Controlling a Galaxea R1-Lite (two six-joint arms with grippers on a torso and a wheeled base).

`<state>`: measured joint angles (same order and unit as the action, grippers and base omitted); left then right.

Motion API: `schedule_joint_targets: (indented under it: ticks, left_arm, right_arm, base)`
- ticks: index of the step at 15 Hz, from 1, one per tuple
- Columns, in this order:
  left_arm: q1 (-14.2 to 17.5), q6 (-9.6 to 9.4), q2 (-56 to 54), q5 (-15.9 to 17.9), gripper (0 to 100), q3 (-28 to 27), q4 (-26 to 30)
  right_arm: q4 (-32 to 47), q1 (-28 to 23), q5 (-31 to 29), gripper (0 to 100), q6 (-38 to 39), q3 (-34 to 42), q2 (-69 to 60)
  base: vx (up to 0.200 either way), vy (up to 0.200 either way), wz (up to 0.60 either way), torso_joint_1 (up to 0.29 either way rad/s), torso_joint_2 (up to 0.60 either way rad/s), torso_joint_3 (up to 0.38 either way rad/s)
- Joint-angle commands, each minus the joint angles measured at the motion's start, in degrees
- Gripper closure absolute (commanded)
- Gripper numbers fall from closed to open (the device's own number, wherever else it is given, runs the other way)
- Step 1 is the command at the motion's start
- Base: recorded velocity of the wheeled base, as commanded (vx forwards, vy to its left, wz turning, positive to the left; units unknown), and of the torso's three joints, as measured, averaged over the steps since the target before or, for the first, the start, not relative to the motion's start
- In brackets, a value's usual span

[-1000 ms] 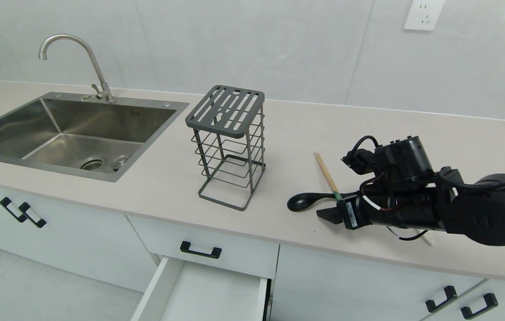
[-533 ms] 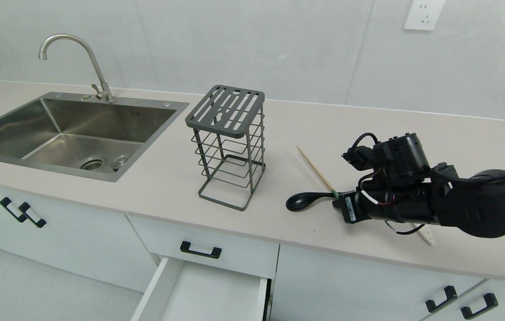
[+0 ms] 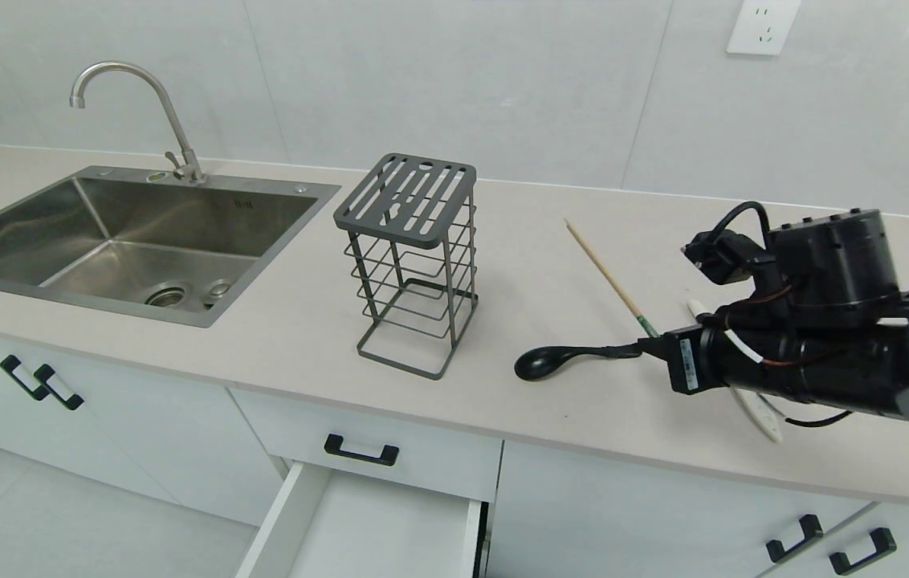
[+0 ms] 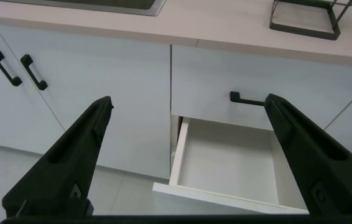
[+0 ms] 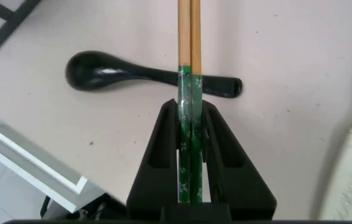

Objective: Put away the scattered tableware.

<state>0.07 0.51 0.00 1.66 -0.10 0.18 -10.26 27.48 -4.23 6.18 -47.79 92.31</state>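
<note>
1. In the right hand [image 3: 658, 347] [image 5: 189, 118], above the right part of the pale beige desk [image 3: 302, 305], a pair of slim wooden chopsticks with green patterned ends [image 3: 607, 273] [image 5: 188, 62] is held. The hand's two black fingers are closed on the green ends, and the sticks lie side by side
2. From the hand, the bare wooden lengths slant away toward the back wall. In the right wrist view they cross over the handle of a glossy black spoon [image 3: 551, 359] [image 5: 145, 73]
3. That black spoon lies flat on the desk near its front edge. Its bowl points toward the rack and its handle end sits just by the right hand
4. A long white utensil [image 3: 760, 413] [image 5: 350, 168] lies on the desk under the right arm; what kind it is cannot be told
5. To the left of the spoon, apart from it, stands an upright dark grey wire rack with a slotted flat top [image 3: 410, 265]
6. Further left, a stainless steel sink [image 3: 181, 213] is set into the desk, with a curved metal tap [image 3: 116, 67] behind it
7. Below the desk front, beneath the rack, a white drawer [image 3: 382, 530] [image 4: 226, 162] stands pulled out, under another drawer front with a black handle
8. The left hand [image 4: 188, 102] is low in front of the white cabinets, facing that drawer, with its two dark fingers spread wide apart and nothing between them
9. On the tiled wall above the right arm is a white wall socket [image 3: 764, 24]
</note>
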Motion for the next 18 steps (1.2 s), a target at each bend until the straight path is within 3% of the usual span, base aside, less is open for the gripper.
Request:
schedule_joint_targets:
  ticks: [1,7,11,18]
  left_arm:
    - [0.0,0.02,0.1,0.0,0,0.0,0.0]
    - [0.0,0.02,0.1,0.0,0,0.0,0.0]
    - [0.0,0.02,0.1,0.0,0,0.0,0.0]
    - [0.0,0.02,0.1,0.0,0,0.0,0.0]
  right_arm:
    - [-0.2,3.0,-0.2,100,-0.1,2.8,-9.2]
    - [-5.6,10.1,-1.2,100,-0.8,2.9,-11.6]
    - [-9.9,12.8,-1.0,100,-6.5,2.6,-11.6]
    - [-9.8,26.2,-0.7,100,-7.4,-0.7,-7.9]
  base:
    - [0.0,0.0,0.0,0.0,0.0,0.0]
    - [0.0,0.0,0.0,0.0,0.0,0.0]
    - [0.0,0.0,0.0,0.0,0.0,0.0]
    - [0.0,0.0,0.0,0.0,0.0,0.0]
